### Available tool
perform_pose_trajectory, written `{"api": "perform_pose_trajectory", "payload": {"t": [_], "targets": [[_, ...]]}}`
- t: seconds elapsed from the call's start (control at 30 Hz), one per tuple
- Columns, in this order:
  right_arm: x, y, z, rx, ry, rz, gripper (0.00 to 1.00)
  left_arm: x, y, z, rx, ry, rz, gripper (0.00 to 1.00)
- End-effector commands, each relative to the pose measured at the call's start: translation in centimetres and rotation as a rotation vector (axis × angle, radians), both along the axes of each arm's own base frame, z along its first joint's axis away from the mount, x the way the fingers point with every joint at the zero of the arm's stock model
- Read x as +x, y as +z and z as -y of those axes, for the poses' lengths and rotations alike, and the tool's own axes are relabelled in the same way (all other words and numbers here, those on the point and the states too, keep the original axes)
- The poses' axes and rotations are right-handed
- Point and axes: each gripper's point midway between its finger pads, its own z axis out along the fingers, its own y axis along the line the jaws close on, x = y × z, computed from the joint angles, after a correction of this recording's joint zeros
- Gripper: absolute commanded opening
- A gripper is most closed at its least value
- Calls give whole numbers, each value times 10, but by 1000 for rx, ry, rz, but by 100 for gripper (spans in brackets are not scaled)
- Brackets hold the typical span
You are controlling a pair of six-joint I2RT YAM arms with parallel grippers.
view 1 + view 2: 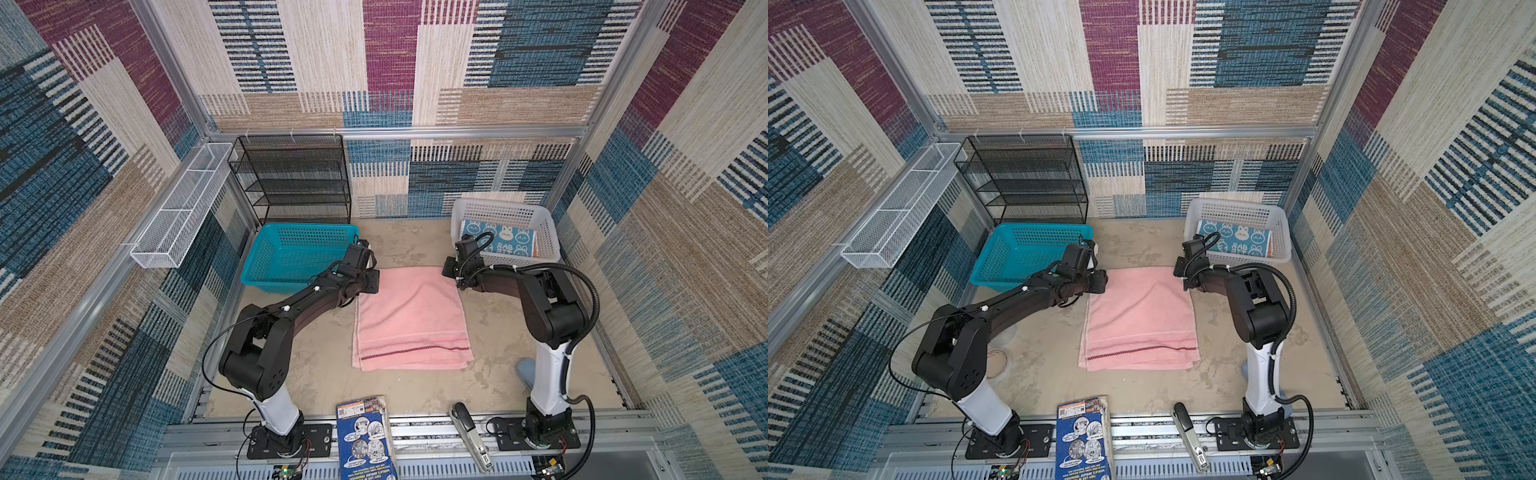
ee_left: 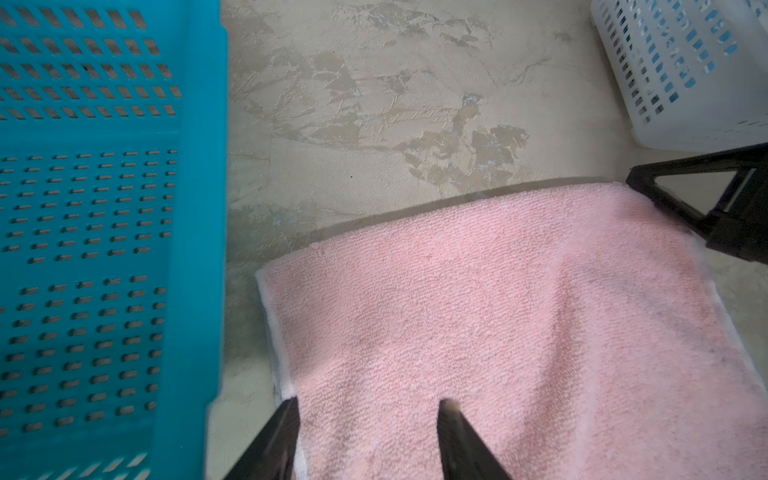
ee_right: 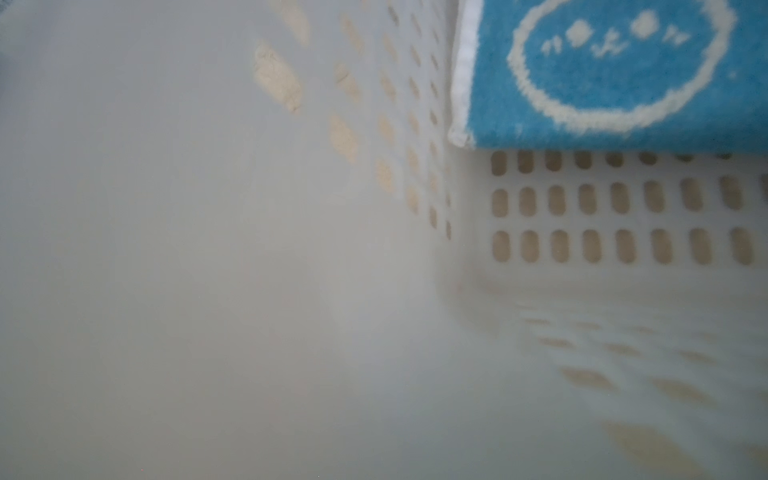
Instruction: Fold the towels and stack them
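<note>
Risk: right fingers (image 2: 719, 232) clenched at pink towel (image 2: 498, 311) corner (hold unclear), left fingers (image 2: 461, 444) spread, so fold may skew.

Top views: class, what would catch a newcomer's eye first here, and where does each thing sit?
The folded pink towel lies flat in the middle of the table. At the back right, a blue rabbit-print towel rests inside the white basket; a teal basket stands at the back left.
</note>
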Motion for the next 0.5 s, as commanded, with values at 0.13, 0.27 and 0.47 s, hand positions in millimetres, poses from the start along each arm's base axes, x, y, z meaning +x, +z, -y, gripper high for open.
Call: {"api": "perform_pose_trajectory", "payload": {"t": [0.13,0.27,0.47], "targets": [[-13,24,16,-26,-50,64,0,0,6,10,-24,-56,-2,57],[-32,37,32,-41,-81,94,0,4,9,16,-25,-83,-8,57],[-53,41,52,-59,-109,97,0,21,8,33,-37,-107,-46,55]]}}
